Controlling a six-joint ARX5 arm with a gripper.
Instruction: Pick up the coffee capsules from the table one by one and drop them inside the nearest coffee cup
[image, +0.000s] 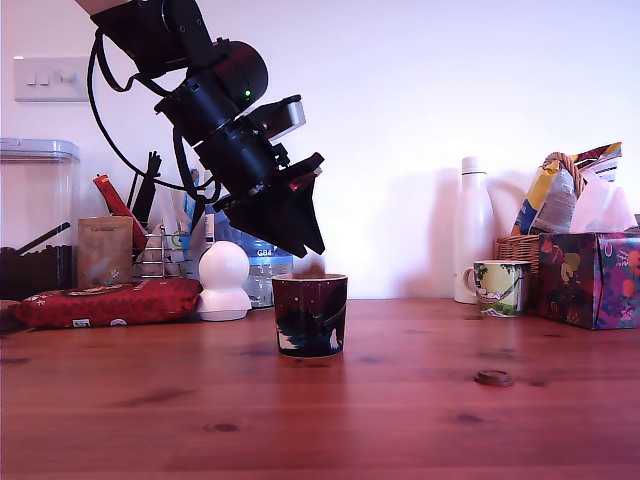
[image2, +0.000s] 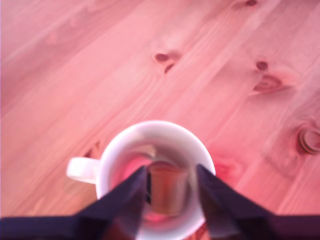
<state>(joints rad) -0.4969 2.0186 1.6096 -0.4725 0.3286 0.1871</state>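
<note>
Your gripper (image: 310, 248) hangs tilted just above the cup (image: 310, 315), tips close over the rim, near the middle of the table (image: 400, 430).

In the wrist view the gripper (image2: 171, 170) looks down into the cup (image2: 120, 150). Its 2 dark fingers (image2: 131, 200) stand partly apart, approx. 1 capsule's width. A blurred reddish-brown capsule (image2: 167, 192) is dropping just below their tips, long axis running along the fingers and into the cup. There seem to be thin gaps on both sides, so it's loose, not pinched.

A 2nd capsule (image: 493, 378) sits on the table, well apart from the cup toward the exterior view's right. It looks low and flat side-on, and the wrist view shows it as a round ring (image2: 310, 140), so its axis is vertical. Which end is up isn't clear.

Only the wrist view gives you the cup's pale inside and a small pale lug (image2: 80, 170) on its outer side. Only the exterior view gives you the cup's dark wall w/ white-blue splash, the gripper's tilt and its height over the rim. From that side a small gap shows between the fingertips.
</note>
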